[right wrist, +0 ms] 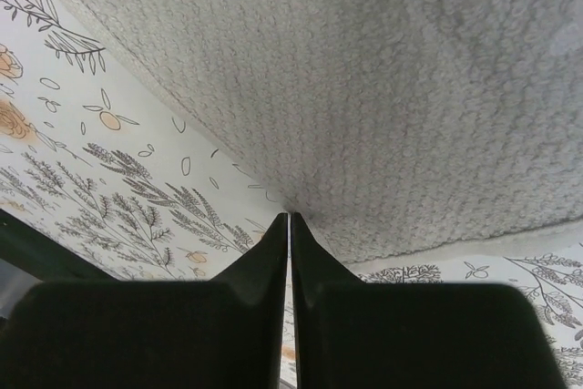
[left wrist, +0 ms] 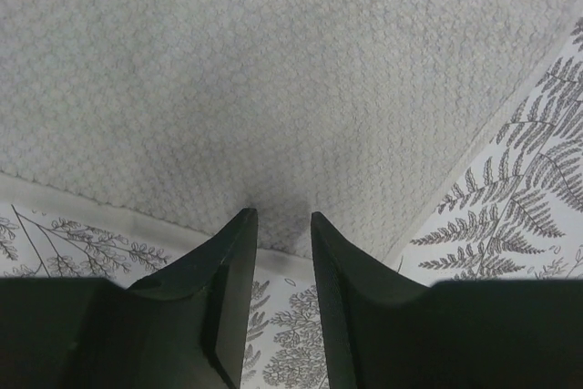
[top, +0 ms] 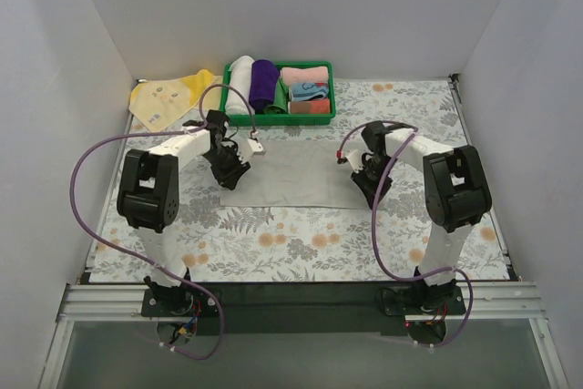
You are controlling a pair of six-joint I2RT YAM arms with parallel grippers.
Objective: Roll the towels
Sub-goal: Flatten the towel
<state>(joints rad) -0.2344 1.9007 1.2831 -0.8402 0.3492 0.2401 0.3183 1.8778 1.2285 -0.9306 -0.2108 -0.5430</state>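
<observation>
The light grey towel (top: 291,173) lies flat in the middle of the table. My left gripper (top: 228,167) is at its near left corner. In the left wrist view the jaws are open, and the towel (left wrist: 273,88) has its corner between my fingertips (left wrist: 244,221). My right gripper (top: 365,179) is at the near right corner. In the right wrist view its jaws are shut and their tips are at the corner of the towel (right wrist: 392,97). The pale yellow towel (top: 167,97) with small printed marks lies flat at the back left.
A green basket (top: 278,118) stands at the back centre, holding white, purple, pink and blue rolled or folded cloths. The table wears a floral cloth (top: 301,243). White walls close in the left, back and right sides.
</observation>
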